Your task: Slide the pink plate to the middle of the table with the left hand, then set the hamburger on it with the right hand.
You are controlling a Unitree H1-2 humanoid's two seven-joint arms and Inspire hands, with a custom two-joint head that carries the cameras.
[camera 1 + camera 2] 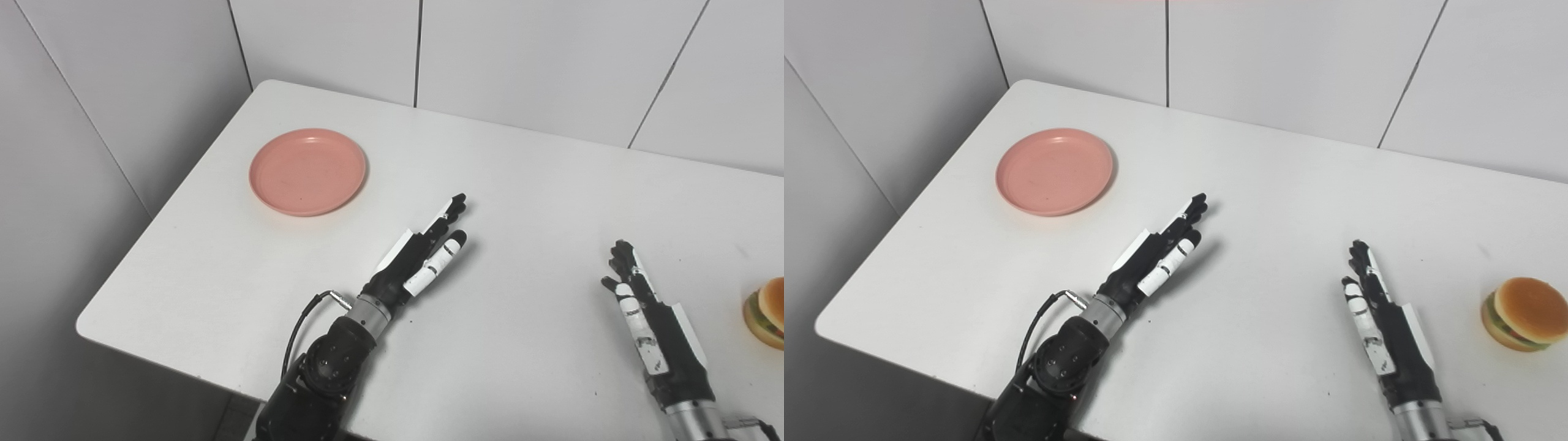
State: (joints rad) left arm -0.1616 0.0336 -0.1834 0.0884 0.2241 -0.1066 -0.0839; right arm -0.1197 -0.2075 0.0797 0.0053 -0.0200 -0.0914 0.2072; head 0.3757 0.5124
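The pink plate (307, 171) lies empty near the table's far left corner. My left hand (422, 251) hovers over the middle of the table, fingers stretched straight toward the far right, open and holding nothing; it is well to the right of and nearer than the plate. The hamburger (1524, 313) sits on the table at the right edge. My right hand (1375, 309) rests open with fingers pointing away, left of the hamburger and apart from it.
The white table (539, 184) has its left edge and near-left corner close to my left arm. Grey panelled walls stand behind and to the left. Nothing else lies on the tabletop.
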